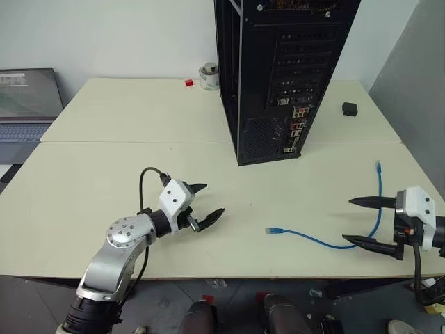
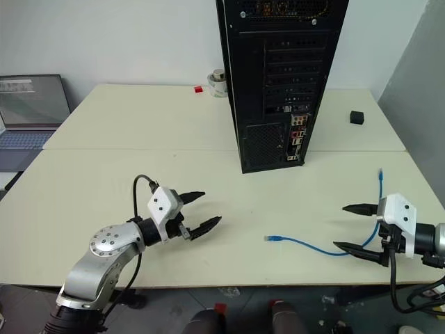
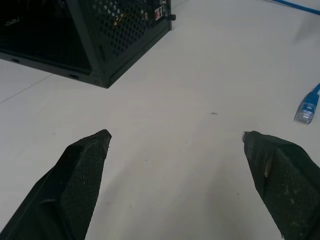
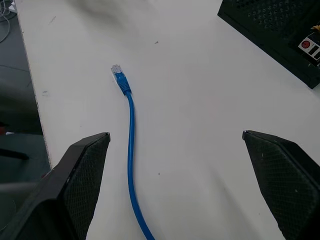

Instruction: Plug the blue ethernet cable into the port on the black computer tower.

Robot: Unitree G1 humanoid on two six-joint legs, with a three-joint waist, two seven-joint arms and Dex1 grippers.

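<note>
My left hand point(image 1: 206, 203) hovers low over the near counter point(image 1: 104, 181), fingers spread wide, holding nothing. My right hand point(image 1: 366, 222) sits at the near right edge, spread just as wide and empty too, with the blue ethernet cable point(image 1: 327, 241) curving between its fingers across the counter, one plug toward the middle, the other farther back right. Beyond, the black computer tower point(image 1: 278, 69) stands upright, rear face toward me. Far left, a laptop point(image 1: 24, 104).

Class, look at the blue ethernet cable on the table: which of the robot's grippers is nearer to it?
Right. The right gripper hovers open directly beside the blue ethernet cable, which runs between its jaws. The left gripper stands apart, well short of the cable's near plug.
</note>
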